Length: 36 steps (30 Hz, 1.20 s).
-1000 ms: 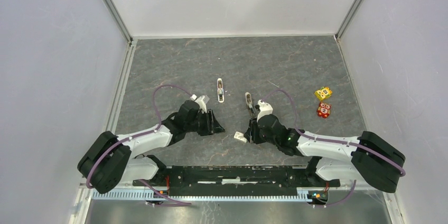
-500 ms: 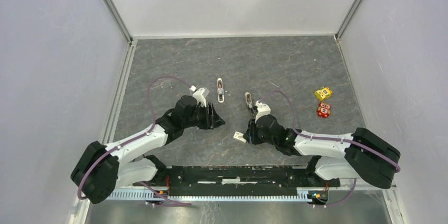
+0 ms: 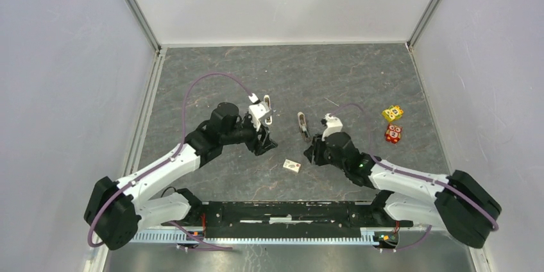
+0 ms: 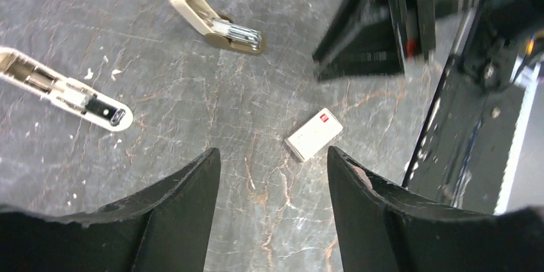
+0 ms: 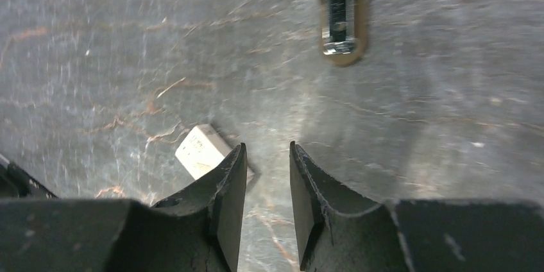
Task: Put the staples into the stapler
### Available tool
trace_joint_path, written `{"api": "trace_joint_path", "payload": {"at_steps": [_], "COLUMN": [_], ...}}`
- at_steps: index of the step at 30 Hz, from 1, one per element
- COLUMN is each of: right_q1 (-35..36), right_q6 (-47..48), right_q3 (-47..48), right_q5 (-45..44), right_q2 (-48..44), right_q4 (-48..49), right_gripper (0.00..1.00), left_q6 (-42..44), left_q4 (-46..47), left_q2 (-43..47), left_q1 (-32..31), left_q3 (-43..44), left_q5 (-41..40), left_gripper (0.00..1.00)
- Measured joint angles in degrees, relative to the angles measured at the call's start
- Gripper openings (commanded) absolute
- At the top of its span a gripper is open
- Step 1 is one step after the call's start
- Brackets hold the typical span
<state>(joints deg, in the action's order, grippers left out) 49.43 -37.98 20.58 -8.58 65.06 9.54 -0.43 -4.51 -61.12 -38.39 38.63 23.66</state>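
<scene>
Two opened staplers lie on the dark stone table: a white one (image 3: 267, 108) (image 4: 64, 89) and a tan one with a metal channel (image 3: 301, 125) (image 4: 215, 25) (image 5: 340, 15). The small whitish staples box with a red mark (image 3: 292, 166) (image 4: 313, 135) (image 5: 200, 150) lies flat between the arms. Loose staples are too small to make out. My left gripper (image 3: 264, 140) (image 4: 272, 156) hovers open just below the white stapler, holding nothing. My right gripper (image 3: 312, 154) (image 5: 266, 150) stands narrowly open and empty just right of the box, below the tan stapler.
Two small cartoon-face cubes, one yellow (image 3: 392, 113) and one red (image 3: 393, 133), sit at the right of the table. White walls close the table in at the back and at both sides. The black arm mount (image 3: 289, 213) runs along the near edge.
My right gripper has drawn back up and to the right, leaving the box on the table. My left gripper has risen toward the white stapler and opened wider.
</scene>
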Motion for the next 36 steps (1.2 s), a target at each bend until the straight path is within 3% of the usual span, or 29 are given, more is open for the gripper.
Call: {"api": "trace_joint_path", "payload": {"at_steps": [9, 13, 21, 36], "right_q1": [-8.9, -10.7, -11.3, -11.3], "right_q6": [1.8, 2.4, 3.2, 3.3], "right_q3": [-5.1, -6.0, -6.7, -9.3], "right_q5": [2.8, 3.9, 4.5, 4.5], "right_q2": [-9.6, -11.8, -14.9, -16.5], "right_q4": [-1.8, -2.1, -3.2, -3.6], "right_gripper": [0.41, 0.41, 0.41, 0.42], "left_q6": [28.8, 36.5, 42.8, 45.5], "left_q4": [-11.9, -15.5, -18.2, -16.2], "left_q2": [-12.4, -15.6, -23.3, -32.7], "left_q1": [-3.6, -6.7, -13.2, -15.8], "left_q3": [5.5, 7.1, 10.7, 13.7], "left_q5": [10.0, 10.3, 6.1, 0.8], "left_gripper": [0.78, 0.78, 0.79, 0.76]}}
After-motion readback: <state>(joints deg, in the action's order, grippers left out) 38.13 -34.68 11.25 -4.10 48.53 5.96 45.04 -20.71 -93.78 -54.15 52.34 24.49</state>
